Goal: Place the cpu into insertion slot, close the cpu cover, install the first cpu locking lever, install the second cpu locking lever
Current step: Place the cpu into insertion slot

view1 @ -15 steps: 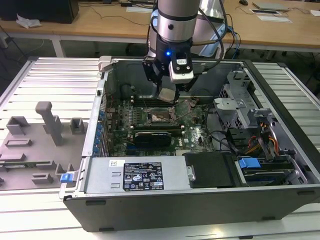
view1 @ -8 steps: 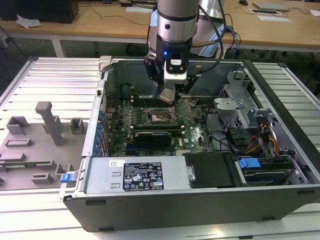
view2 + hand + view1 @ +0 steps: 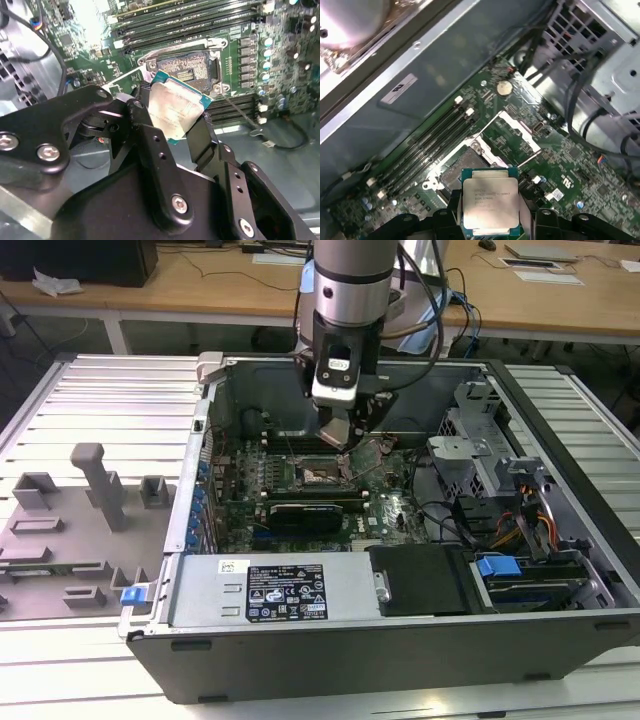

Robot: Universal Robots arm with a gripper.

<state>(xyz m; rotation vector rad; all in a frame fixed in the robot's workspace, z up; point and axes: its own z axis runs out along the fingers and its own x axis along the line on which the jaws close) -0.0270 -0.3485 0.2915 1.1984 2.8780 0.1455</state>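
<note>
My gripper (image 3: 172,122) is shut on the cpu (image 3: 176,105), a flat square chip with a pale silver top and a green edge, held between the two black fingers (image 3: 451,212). In both wrist views the chip hangs just above the insertion slot (image 3: 460,170), which lies bare with its dull metallic centre (image 3: 186,66) showing. The cpu cover (image 3: 520,131) stands swung open beside the slot, and a thin locking lever (image 3: 530,158) sticks up next to it. In the exterior view the gripper (image 3: 343,440) hovers over the slot (image 3: 322,476) inside the open computer case.
The green motherboard (image 3: 390,510) lies in the open case, with long memory slots (image 3: 425,145) on one side of the socket. A black card (image 3: 305,512) and drive bays with cables (image 3: 500,510) sit near the gripper. A grey fixture plate (image 3: 70,530) lies at the exterior view's left.
</note>
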